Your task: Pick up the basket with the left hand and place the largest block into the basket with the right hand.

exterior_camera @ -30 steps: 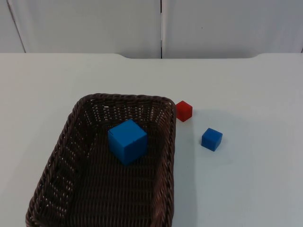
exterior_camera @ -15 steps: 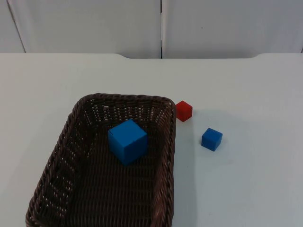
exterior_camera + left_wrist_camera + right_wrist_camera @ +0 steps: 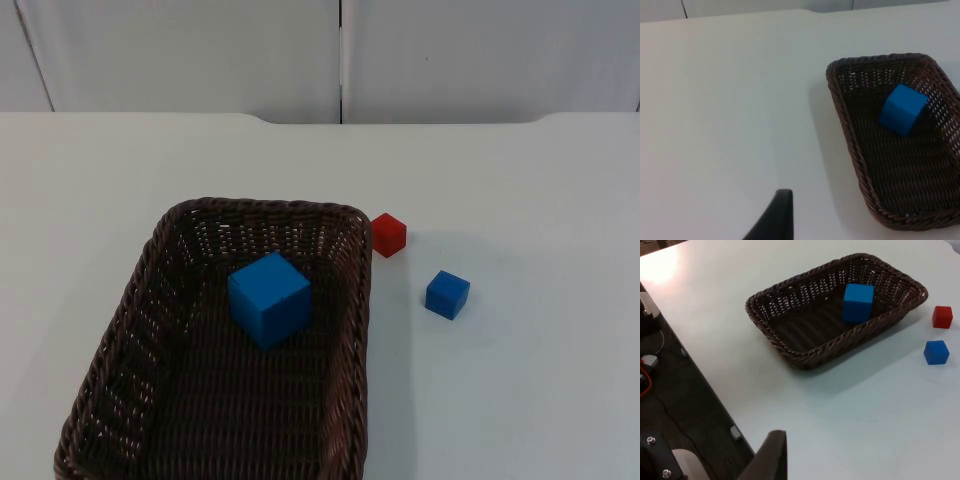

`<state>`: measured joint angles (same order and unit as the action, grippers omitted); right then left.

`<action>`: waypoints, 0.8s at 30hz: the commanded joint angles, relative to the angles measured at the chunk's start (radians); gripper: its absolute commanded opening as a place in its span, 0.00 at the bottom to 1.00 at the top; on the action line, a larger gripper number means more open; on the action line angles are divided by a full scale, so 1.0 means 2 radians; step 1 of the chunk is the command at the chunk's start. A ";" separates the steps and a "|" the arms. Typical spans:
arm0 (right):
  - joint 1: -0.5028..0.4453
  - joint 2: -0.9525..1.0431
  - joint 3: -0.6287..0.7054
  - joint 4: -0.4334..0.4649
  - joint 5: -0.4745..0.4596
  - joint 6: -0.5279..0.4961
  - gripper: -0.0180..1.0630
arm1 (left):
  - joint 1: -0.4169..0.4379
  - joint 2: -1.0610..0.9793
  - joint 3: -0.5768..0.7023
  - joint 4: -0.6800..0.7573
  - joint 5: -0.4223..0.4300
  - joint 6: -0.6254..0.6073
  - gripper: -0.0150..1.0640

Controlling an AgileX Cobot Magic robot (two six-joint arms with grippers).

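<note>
My left gripper (image 3: 775,217) hangs over bare table (image 3: 520,180), off the basket's left long side and well apart from it. It holds nothing, and I cannot tell how wide it stands. My right gripper (image 3: 771,455) sits out by an edge of the table, where the dark floor shows past the white top. It is well apart from the basket and from all three blocks. It carries nothing, and I cannot tell its opening either. Both arms wait.

Moving outward, the dark brown woven basket (image 3: 352,330) rests on the table, left of the middle and toward the near edge. I see its rim from the left wrist (image 3: 840,120) and from the right wrist (image 3: 785,347).

The large blue block (image 3: 268,298) is already inside it. It rests on the woven floor in the far half, clear of the side walls, and is turned a little against the basket's sides. Both wrist views confirm this (image 3: 903,116) (image 3: 858,302).

Outside the basket, the red block (image 3: 388,234) stands on the table just beside the far right corner, with a thin gap from the rim (image 3: 942,316). The small blue block (image 3: 447,294) sits to the right of the red one and closer to the near edge, apart from it and from the basket (image 3: 935,351).

The grey partition wall (image 3: 200,60) closes the table's far edge.
</note>
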<state>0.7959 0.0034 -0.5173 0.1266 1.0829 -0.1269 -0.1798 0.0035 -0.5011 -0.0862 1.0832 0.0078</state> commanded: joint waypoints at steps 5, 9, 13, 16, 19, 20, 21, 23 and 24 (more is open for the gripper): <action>0.003 -0.002 0.001 0.001 0.000 0.000 0.99 | -0.002 -0.002 0.004 0.002 -0.006 -0.004 0.99; 0.003 -0.002 0.001 0.001 0.000 0.000 0.99 | -0.002 -0.002 0.004 0.002 -0.006 -0.004 0.99; 0.003 -0.002 0.001 0.001 0.000 0.000 0.99 | -0.002 -0.002 0.004 0.002 -0.006 -0.004 0.99; 0.003 -0.002 0.001 -0.003 0.000 0.000 0.99 | -0.002 -0.002 0.004 0.002 -0.006 -0.004 0.99; 0.003 -0.002 0.001 -0.017 0.000 0.003 0.99 | -0.002 -0.002 0.004 0.003 -0.006 -0.004 0.99; 0.003 -0.002 0.001 -0.018 0.000 0.004 0.99 | -0.002 -0.002 0.004 0.006 -0.006 -0.008 0.99; 0.003 -0.002 0.001 -0.019 0.000 0.005 0.99 | -0.002 -0.002 0.004 0.008 -0.006 -0.012 0.99; 0.003 -0.002 0.001 -0.019 0.000 0.005 0.99 | -0.002 -0.002 0.004 0.009 -0.006 -0.014 0.99; 0.003 -0.002 0.001 -0.019 0.000 0.005 0.99 | -0.002 -0.002 0.004 0.009 -0.006 -0.014 0.99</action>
<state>0.7959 0.0034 -0.5173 0.0958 1.0829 -0.1231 -0.1798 0.0035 -0.5011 -0.0784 1.0832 0.0000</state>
